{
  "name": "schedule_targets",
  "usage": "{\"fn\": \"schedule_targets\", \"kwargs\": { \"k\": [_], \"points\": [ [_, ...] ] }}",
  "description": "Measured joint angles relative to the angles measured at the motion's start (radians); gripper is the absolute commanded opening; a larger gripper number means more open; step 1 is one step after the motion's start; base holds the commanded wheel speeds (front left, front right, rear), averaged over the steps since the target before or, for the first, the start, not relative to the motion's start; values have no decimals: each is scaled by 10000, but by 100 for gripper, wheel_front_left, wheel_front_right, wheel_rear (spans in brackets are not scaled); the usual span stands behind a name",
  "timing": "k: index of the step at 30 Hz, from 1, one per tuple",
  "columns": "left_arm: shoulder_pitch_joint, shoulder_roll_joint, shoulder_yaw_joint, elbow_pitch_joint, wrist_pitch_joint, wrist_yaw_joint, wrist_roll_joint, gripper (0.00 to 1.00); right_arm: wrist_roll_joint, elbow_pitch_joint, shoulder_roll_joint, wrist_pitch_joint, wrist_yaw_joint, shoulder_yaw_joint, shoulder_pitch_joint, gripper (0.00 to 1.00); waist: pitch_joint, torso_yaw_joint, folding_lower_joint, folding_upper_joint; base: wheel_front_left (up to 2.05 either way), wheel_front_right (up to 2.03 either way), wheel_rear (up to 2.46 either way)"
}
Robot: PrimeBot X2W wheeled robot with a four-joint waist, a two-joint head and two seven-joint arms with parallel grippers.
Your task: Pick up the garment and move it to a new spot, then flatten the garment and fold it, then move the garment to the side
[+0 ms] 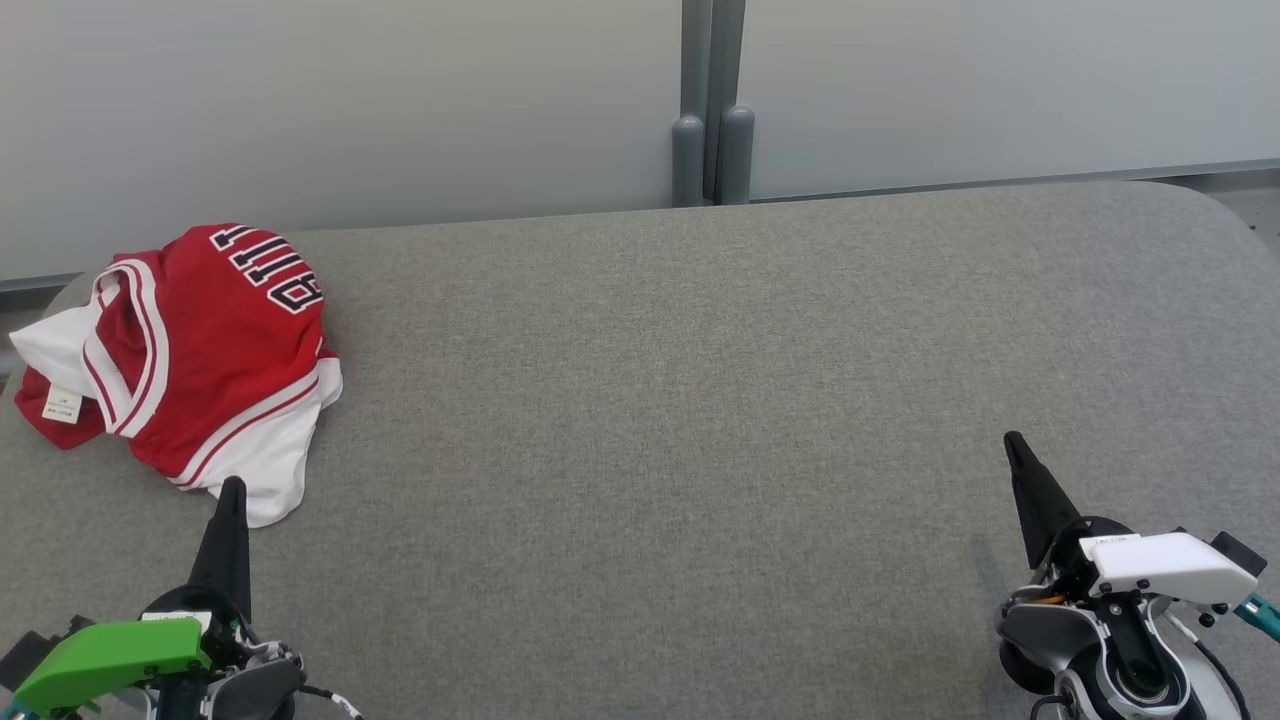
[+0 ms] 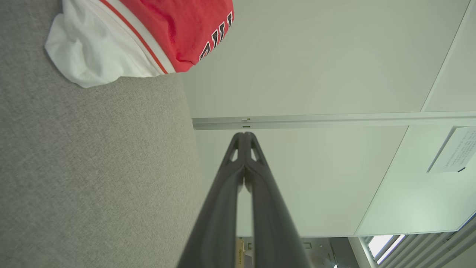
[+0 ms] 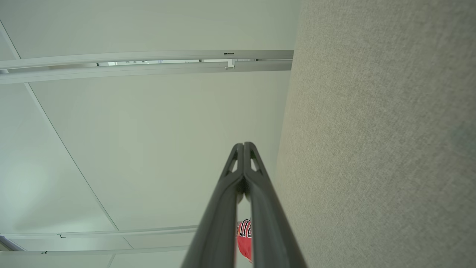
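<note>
At the lower left of the head view, the left pincer (image 1: 232,490) has its two dark fingers pressed together, gripping nothing. Its tip points at the near white hem of the garment (image 1: 200,350) and lies just beside it; I cannot tell whether they touch. The right pincer (image 1: 1012,442) at the lower right is likewise closed and empty, well apart from the cloth. The garment, a red and white jersey, lies crumpled at the far left of the grey tabletop (image 1: 700,400), close to the pale wall panel (image 1: 350,100) behind.

The pick-up looks not yet begun. To do it well, the left pincer should first spread, then come down over a raised fold rather than the flat hem, so that it pinches cloth and not the tabletop's fabric cover. A grip near the collar or shoulder would probably let the jersey hang open. The broad bare middle of the tabletop seems the obvious new spot.
</note>
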Motion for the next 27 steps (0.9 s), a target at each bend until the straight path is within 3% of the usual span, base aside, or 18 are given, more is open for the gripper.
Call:
{"fn": "schedule_targets", "kwargs": {
  "k": [7,8,19,27],
  "points": [
    [34,-10,-8,44,0,2,-2,0,0,52,12,0,0,2,25,0,0,0,0,0,0,0,0],
    [91,-31,-15,138,-2,2,-4,100,0,142,36,0,-2,8,83,100,0,0,0,0,0,0,0],
    [348,-92,-497,251,-422,59,84,100,-142,360,86,-341,-17,301,378,100,1,-1,0,0,0,0,0],
    [403,-90,-842,0,-832,178,721,100,-794,303,84,-671,-15,437,384,100,9,-5,0,0,0,0,0]
  ]
}}
